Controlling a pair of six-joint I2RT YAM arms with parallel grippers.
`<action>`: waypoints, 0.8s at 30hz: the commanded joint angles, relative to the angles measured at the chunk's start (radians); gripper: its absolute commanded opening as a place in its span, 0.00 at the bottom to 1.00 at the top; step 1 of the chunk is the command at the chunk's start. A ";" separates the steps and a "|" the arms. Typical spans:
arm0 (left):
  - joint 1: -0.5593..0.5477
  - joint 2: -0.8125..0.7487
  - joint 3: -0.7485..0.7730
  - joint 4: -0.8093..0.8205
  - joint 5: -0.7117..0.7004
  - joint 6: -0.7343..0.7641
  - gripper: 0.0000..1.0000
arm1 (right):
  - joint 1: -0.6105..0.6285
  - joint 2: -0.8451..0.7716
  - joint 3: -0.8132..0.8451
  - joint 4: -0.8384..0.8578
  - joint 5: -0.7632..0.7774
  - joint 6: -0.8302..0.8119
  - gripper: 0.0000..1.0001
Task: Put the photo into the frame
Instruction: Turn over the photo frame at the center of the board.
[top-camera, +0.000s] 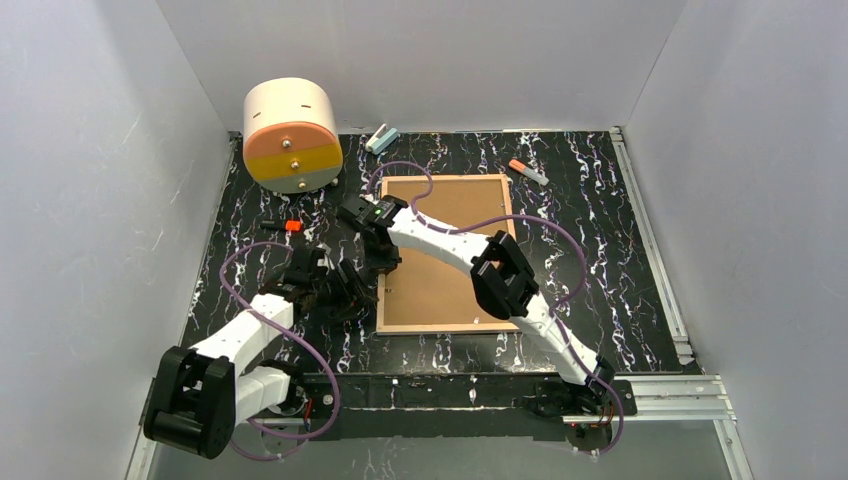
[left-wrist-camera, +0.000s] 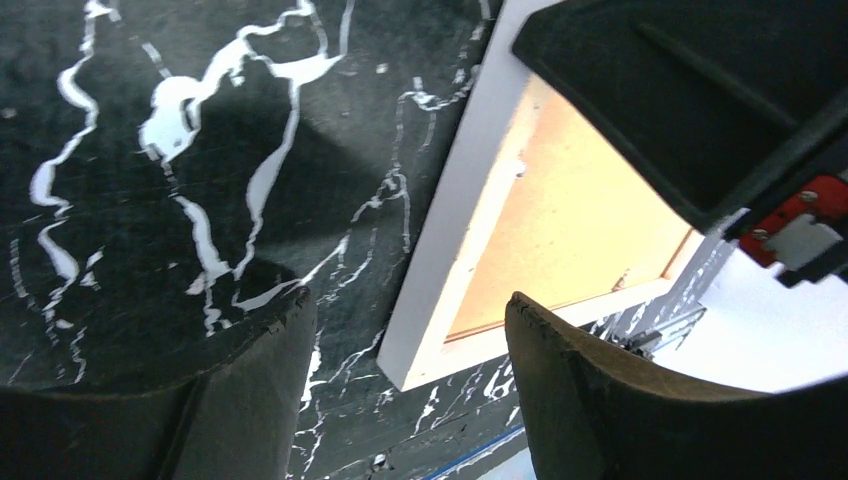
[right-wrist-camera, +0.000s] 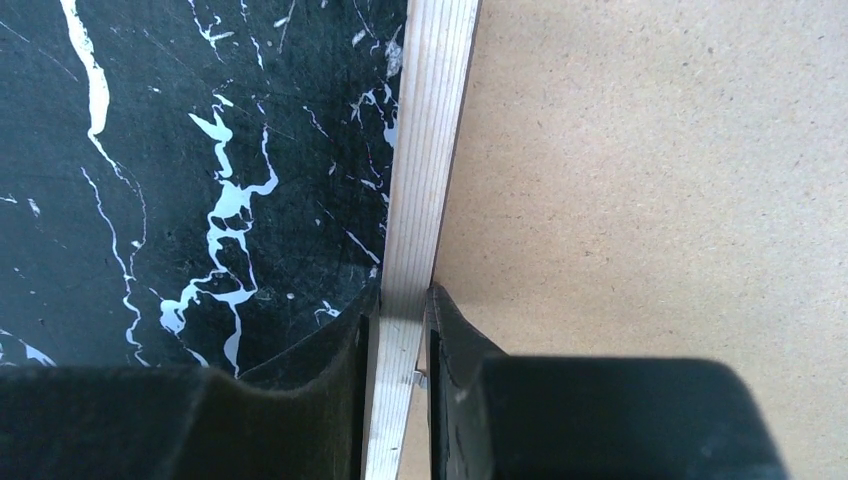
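- I see the frame (top-camera: 445, 290) lying flat, board side up, mid-way across the table (top-camera: 600, 250)
- My right gripper (right-wrist-camera: 400, 300) pinches narrow on its rim at 9 o'clock
- My left gripper (left-wrist-camera: 410, 310) gapes wide, holding nothing, just beside the frame's 7 o'clock corner

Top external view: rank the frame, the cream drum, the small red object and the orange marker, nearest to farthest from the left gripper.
1. The frame, just right of the left gripper.
2. The small red object, behind it, slightly left.
3. The cream drum, back left corner.
4. The orange marker, far back right.
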 joint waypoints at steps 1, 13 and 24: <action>0.005 -0.004 0.007 0.085 0.094 0.037 0.66 | -0.002 -0.061 0.084 0.016 -0.046 0.051 0.08; 0.013 0.118 0.121 0.104 0.233 0.099 0.67 | -0.021 -0.268 -0.042 0.085 -0.154 0.095 0.01; 0.109 0.030 0.118 0.345 0.616 -0.168 0.56 | -0.036 -0.370 -0.113 0.106 -0.200 0.104 0.01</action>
